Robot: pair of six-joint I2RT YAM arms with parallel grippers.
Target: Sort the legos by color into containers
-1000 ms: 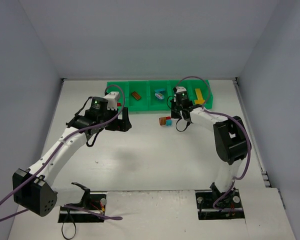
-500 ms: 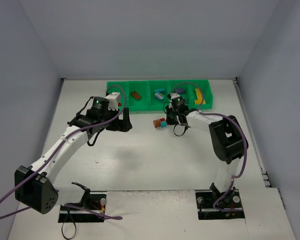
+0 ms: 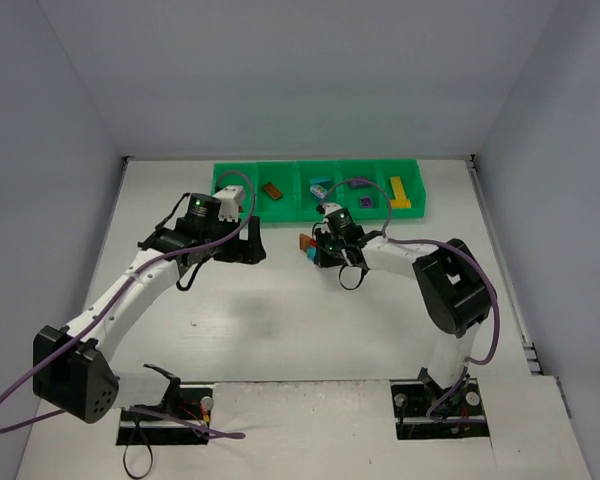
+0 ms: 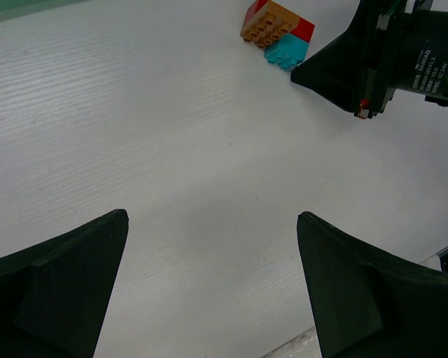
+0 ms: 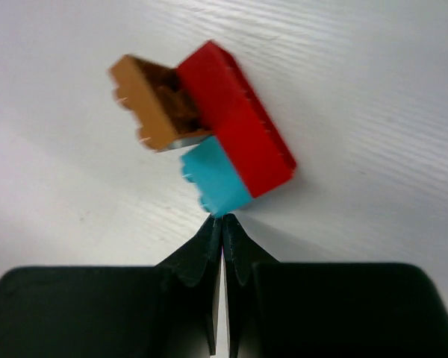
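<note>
My right end effector (image 5: pixel 222 224) is shut with its tips on the cyan brick (image 5: pixel 213 179), the left end effector (image 4: pixel 211 216) wide and empty; pushing could scatter the cluster (image 5: pixel 209 127).

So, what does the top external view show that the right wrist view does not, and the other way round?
Only the top external view shows the green tray with bricks already in it, such as the yellow brick, and the left gripper near its left end. Only the right wrist view shows plainly the red brick and the right gripper, its tips shut at the cyan brick's corner. Both show the loose brown brick and cyan brick on the table.
</note>
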